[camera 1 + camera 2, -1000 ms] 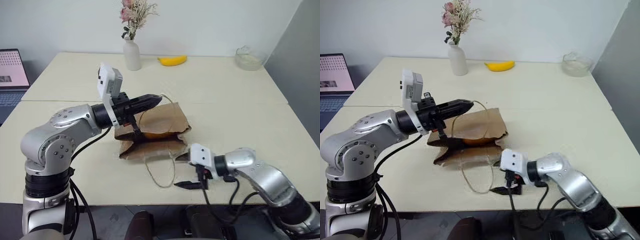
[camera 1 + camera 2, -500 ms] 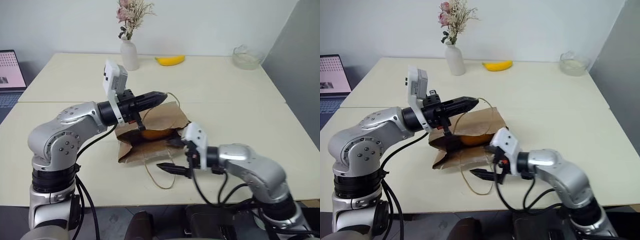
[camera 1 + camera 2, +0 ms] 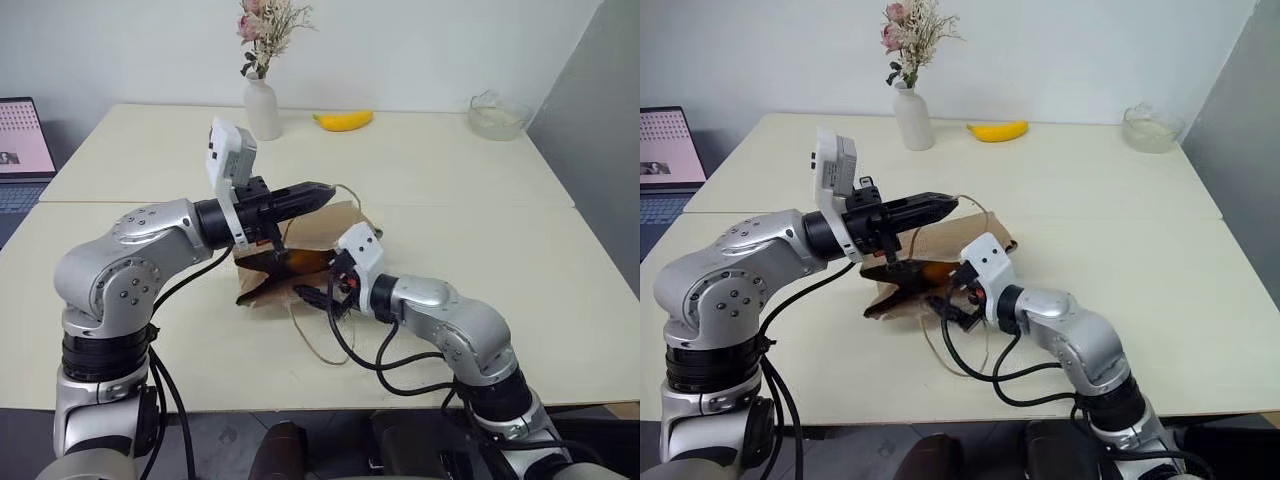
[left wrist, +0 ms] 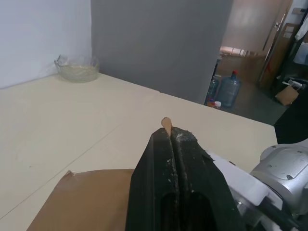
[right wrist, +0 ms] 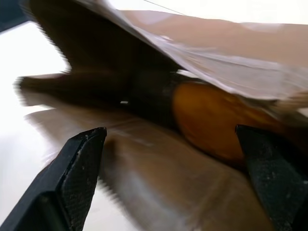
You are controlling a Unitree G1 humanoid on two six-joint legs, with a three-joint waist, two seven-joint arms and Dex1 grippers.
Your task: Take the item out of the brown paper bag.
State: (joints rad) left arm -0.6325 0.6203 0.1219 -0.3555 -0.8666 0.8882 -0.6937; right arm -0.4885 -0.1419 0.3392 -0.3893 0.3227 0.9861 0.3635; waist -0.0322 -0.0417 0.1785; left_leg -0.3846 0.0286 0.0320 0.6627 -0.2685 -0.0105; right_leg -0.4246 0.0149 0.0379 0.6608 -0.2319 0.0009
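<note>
Orange item (image 5: 211, 120) inside brown paper bag (image 5: 159, 173)

I stand in what looks like an office or lab room used for testing, not a home. Before me are cream-coloured tables (image 3: 420, 180) pushed together, their joint visible as a seam, against a plain white wall (image 3: 420, 50). A laptop (image 3: 22, 150) with a lit screen sits on a side desk at my left. Staged props are set out: a white vase of dried flowers (image 3: 264, 105), a banana (image 3: 344, 120) and a glass bowl (image 3: 496, 115). Through an open doorway my left wrist view shows water-cooler jugs (image 4: 231, 89), cardboard boxes (image 4: 288, 94) and stored equipment.
</note>
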